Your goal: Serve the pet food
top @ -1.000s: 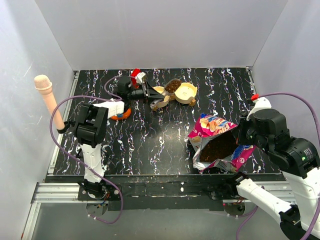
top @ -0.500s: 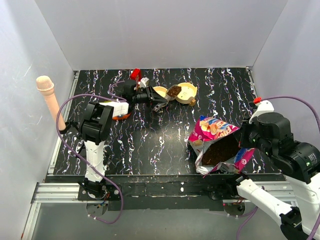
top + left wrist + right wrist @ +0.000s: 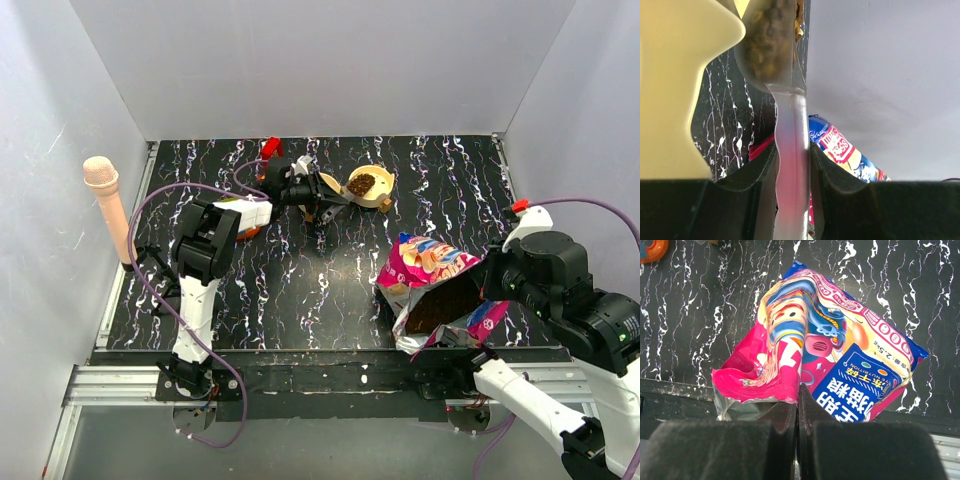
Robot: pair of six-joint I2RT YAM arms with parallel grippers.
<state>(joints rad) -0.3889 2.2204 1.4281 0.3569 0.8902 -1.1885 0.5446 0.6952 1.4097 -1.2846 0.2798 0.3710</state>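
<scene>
Since the scoop [image 3: 771, 45] of kibble [image 3: 362, 184], clamped by its handle in the left gripper [image 3: 792, 165], has been swung over the bowl [image 3: 386, 180] near the far edge of the table [image 3: 300, 290], only the tip-out seems to be needed, while the bag [image 3: 840, 355] at the near-right corner is pinched by its lip in the right gripper [image 3: 797, 405].

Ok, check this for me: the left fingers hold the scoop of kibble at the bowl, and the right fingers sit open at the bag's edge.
One thing is wrong: the right fingers are not open. They are shut, pinching the pink edge of the bag, as the right wrist view shows. The rest stands.
</scene>
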